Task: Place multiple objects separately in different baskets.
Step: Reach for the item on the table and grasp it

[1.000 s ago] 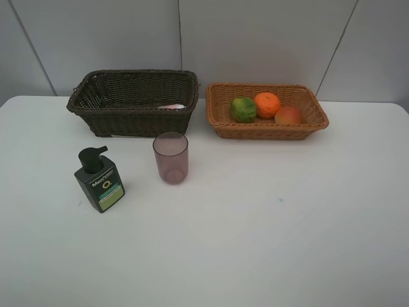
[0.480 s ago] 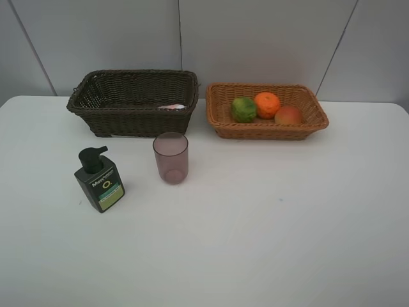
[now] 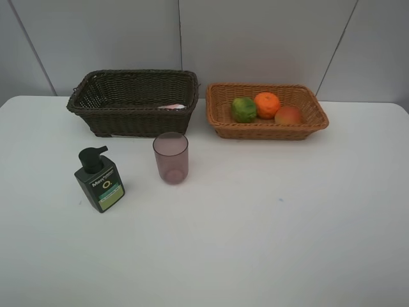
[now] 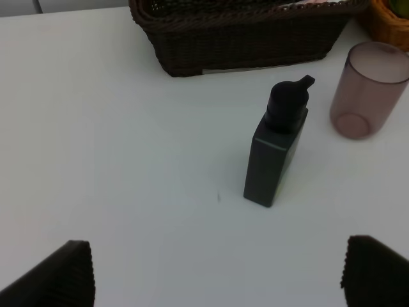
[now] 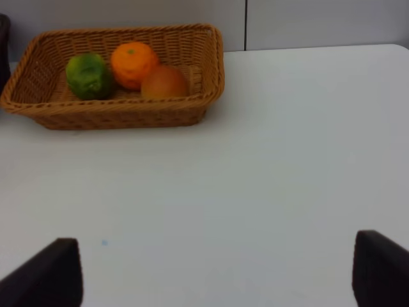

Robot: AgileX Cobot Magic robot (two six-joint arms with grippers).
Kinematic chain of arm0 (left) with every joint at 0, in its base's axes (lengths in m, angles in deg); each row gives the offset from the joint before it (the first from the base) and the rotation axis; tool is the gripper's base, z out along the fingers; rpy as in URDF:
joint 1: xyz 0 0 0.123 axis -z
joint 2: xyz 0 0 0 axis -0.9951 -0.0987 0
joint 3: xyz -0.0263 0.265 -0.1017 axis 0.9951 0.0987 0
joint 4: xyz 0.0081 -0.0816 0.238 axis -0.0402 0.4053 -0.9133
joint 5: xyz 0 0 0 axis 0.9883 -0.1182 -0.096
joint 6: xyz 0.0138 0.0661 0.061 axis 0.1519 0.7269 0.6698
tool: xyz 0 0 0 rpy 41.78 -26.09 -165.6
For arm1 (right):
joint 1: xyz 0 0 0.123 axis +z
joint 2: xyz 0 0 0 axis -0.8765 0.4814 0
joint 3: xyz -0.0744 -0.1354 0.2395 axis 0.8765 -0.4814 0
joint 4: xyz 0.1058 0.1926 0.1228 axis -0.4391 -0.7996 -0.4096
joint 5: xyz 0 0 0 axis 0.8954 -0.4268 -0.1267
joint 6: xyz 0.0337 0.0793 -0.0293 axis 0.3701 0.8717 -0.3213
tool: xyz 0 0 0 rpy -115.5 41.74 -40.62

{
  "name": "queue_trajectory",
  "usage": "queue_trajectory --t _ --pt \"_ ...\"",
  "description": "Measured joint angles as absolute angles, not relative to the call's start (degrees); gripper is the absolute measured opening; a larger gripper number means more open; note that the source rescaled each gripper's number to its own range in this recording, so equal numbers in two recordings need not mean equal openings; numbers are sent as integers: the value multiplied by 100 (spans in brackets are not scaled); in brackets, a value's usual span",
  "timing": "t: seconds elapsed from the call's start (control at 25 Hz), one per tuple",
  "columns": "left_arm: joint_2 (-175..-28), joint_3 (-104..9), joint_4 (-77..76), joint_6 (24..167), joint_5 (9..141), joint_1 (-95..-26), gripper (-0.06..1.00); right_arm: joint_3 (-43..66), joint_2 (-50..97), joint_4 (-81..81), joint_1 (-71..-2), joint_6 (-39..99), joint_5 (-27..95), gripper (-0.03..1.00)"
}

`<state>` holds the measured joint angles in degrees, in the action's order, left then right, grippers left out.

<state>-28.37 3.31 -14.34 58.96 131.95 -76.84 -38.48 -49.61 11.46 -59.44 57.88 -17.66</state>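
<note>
Left fingers [image 4: 61,275] spread wide, nothing between them, high over the counter [image 3: 287,224]. Right fingers [image 5: 51,272] also apart and empty, facing the tan basket [image 3: 268,132]. Neither arm shows in the high view. Tan basket holds the green fruit [image 3: 243,109], the orange [image 3: 267,105] and the red-yellow fruit [image 3: 288,115], bunched together. The fruit side looks done. Dark basket [image 3: 134,116] stands beside it. A pale pink sliver [image 3: 171,106] shows over its front wall, too little to identify. Two things are out on the counter in front of the dark basket: the pump bottle [image 3: 100,181], upright, and the pink cup [image 3: 170,158], upright with its mouth up. They stand near each other but apart. The left wrist view has the bottle almost dead ahead, so I judge it the next pick, bound for the dark basket. The bottle sits skewed to the counter edge, so turn the wrist until the fingers face two flat sides. Close on the square body, below the pump head, which is narrow and may swivel. Come down on the side away from the cup so the outer finger does not knock it. The body looks slick and rigid, so a firm mid-height hold is wanted. The dark basket's wall is tall: lift well clear of the rim, carry over, lower inside before letting go, away from the pink item.
</note>
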Motion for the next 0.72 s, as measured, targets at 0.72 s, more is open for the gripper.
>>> queue_trajectory --t 0.72 --pt "-5014 -94 -1363 5759 12703 -7684 100 -3848 -4961 1146 -5944 5788 -1760 86"
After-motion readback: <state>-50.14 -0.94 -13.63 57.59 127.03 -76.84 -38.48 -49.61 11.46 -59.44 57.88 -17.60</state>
